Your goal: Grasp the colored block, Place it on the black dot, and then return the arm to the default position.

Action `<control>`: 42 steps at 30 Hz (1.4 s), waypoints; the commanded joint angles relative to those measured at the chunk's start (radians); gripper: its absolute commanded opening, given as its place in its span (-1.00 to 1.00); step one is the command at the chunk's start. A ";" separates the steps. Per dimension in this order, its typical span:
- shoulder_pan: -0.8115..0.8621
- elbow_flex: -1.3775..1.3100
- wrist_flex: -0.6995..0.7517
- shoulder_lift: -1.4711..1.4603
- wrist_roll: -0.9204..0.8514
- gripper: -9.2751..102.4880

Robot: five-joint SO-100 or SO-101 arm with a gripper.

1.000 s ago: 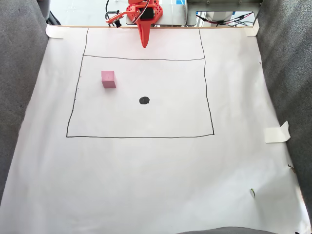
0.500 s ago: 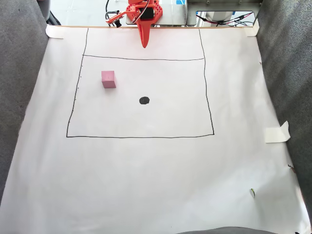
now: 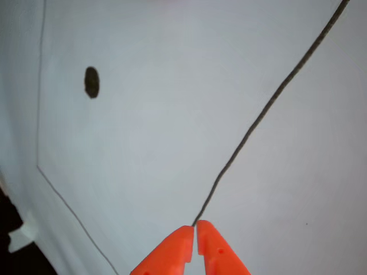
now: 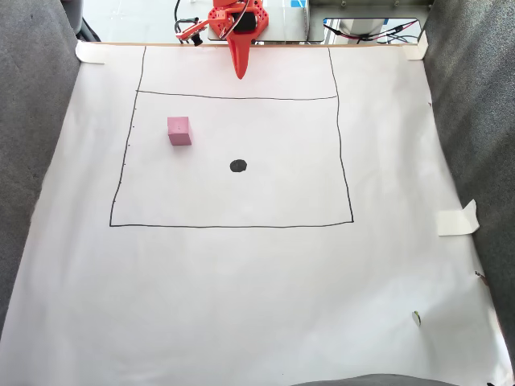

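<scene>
A pink foam cube, the colored block [image 4: 179, 130], sits on the white paper in the upper left of the drawn rectangle in the fixed view. The black dot [image 4: 238, 166] lies bare to its lower right, well apart from it; the other view also catches the dot [image 3: 92, 82] at upper left. The orange arm [image 4: 235, 20] is folded at the far edge of the paper. Its gripper [image 4: 240, 75] points down toward the paper, shut and holding nothing, above the rectangle's top line. In the other view the gripper [image 3: 194, 230] tips touch at the bottom edge.
A hand-drawn black rectangle [image 4: 344, 189] frames the work area on the white paper [image 4: 241, 297]. Grey fabric walls [image 4: 475, 121] flank both sides. Tape pieces [image 4: 457, 219] hold the paper's edges. Cables and hardware [image 4: 370, 32] sit beyond the far edge.
</scene>
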 commanded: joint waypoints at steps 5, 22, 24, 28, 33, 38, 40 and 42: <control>0.035 -0.015 -0.002 -0.015 0.037 -0.84; 0.086 -0.405 0.015 -0.503 0.167 -0.84; 0.101 -0.495 0.032 -0.591 0.189 -0.84; 0.137 -0.632 0.049 -0.733 0.202 -0.84; 0.201 -0.825 0.091 -0.980 0.267 -0.84; 0.249 -1.014 0.161 -1.201 0.284 -0.84; 0.272 -1.112 0.196 -1.290 0.288 -0.84; 0.295 -1.200 0.221 -1.356 0.301 -0.84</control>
